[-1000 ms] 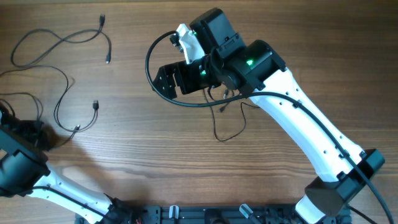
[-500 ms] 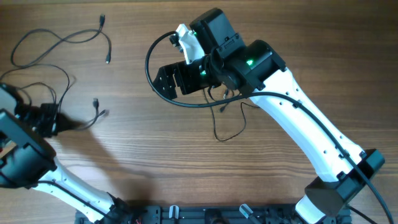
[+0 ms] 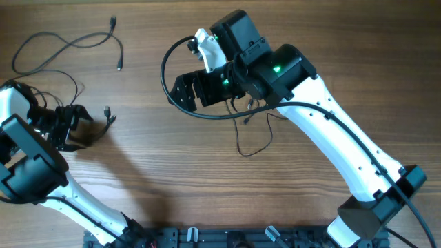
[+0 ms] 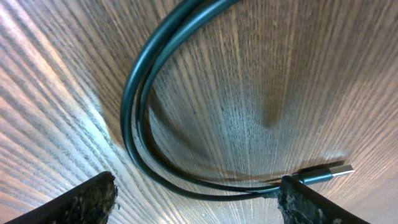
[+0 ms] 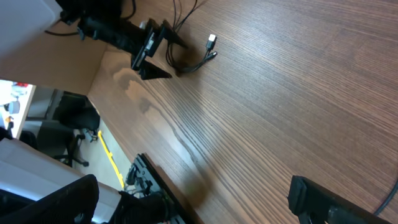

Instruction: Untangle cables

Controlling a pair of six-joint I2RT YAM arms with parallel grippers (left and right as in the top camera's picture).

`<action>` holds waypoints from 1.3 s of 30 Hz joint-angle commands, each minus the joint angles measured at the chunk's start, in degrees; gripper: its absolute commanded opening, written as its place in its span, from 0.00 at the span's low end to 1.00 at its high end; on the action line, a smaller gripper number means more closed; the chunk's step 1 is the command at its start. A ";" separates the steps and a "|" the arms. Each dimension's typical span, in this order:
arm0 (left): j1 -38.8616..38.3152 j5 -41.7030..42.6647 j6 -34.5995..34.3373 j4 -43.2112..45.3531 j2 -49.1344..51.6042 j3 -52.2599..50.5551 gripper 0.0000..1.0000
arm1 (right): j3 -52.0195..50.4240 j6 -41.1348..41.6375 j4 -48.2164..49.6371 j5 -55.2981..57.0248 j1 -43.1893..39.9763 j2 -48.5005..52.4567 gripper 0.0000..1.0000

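Observation:
One thin black cable [image 3: 65, 45] winds across the far left of the table. A second cable [image 3: 108, 117] lies by my left gripper [image 3: 77, 122], which is open. In the left wrist view that cable [image 4: 134, 112] curves as a doubled loop on the wood between the spread fingertips [image 4: 93, 199], and its plug [image 4: 326, 172] rests beside the right finger, ungripped. A third cable [image 3: 251, 143] lies partly under the right arm. My right gripper [image 3: 180, 89] hovers open above the table's middle, with bare wood between its fingers [image 5: 323, 202].
The right arm's thick black hose [image 3: 169, 83] arcs over the table's centre. The right wrist view looks past the table's near edge [image 5: 155, 180] to the arm mounts and the floor, with the left gripper [image 5: 146, 53] and a cable plug [image 5: 211, 42] in the distance.
My left gripper has swung right and away from the near edge, dragging the cable loop along, and has gone from shut to open, letting the cable go. The right arm has not moved.

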 commanded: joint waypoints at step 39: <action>-15.50 -36.44 12.81 34.51 0.44 6.91 0.67 | -0.24 -0.96 -1.18 -0.70 0.24 0.81 0.99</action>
